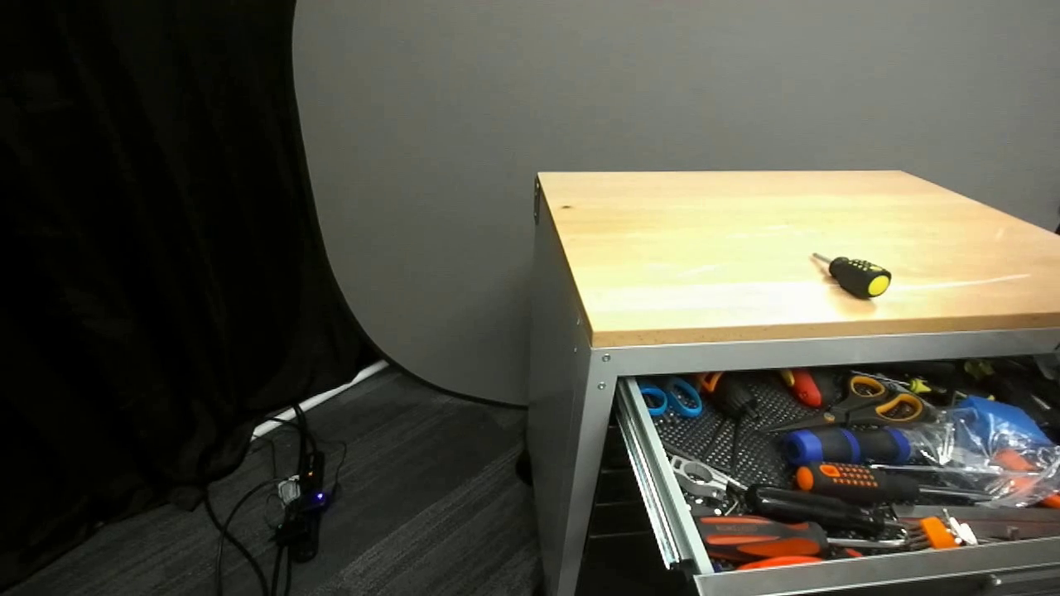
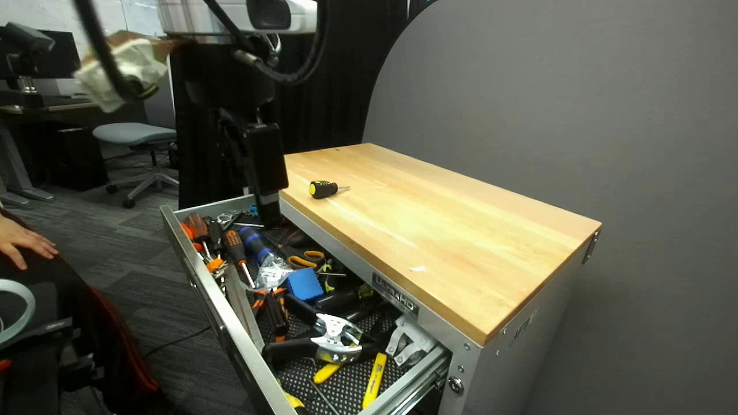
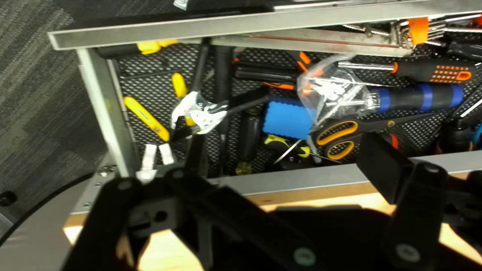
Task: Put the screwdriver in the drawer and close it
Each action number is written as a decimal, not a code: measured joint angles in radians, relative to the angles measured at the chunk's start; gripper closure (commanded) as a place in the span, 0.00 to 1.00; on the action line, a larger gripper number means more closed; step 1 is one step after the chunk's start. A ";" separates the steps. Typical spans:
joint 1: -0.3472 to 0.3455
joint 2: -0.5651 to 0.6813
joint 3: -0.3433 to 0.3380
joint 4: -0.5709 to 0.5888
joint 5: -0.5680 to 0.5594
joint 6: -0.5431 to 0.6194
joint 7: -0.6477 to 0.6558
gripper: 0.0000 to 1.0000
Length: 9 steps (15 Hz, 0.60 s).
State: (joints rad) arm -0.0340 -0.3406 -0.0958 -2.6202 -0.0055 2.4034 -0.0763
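Note:
The stubby black and yellow screwdriver lies on the wooden tabletop near its front edge in both exterior views (image 1: 861,278) (image 2: 324,189). It does not show in the wrist view. The drawer is pulled out, with its light grey rim in both exterior views (image 1: 662,488) (image 2: 230,311) and in the wrist view (image 3: 188,33). My gripper (image 3: 288,158) is open, its fingers wide apart with nothing held between them. In an exterior view the gripper (image 2: 269,212) points down, above the drawer area and apart from the screwdriver. In the remaining exterior view the gripper is out of view.
The drawer holds many loose tools, including an orange and black screwdriver (image 1: 857,483), scissors (image 3: 339,139), a blue block (image 3: 288,118) and a large clamp (image 2: 337,337). The wooden tabletop (image 2: 450,230) stands above the drawer. A person's hand (image 2: 23,239) shows at the far left.

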 measured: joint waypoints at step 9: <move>0.123 0.464 0.186 0.310 -0.055 0.229 0.234 0.00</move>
State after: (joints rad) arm 0.0888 0.1231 0.0906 -2.3098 -0.0603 2.6321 0.1577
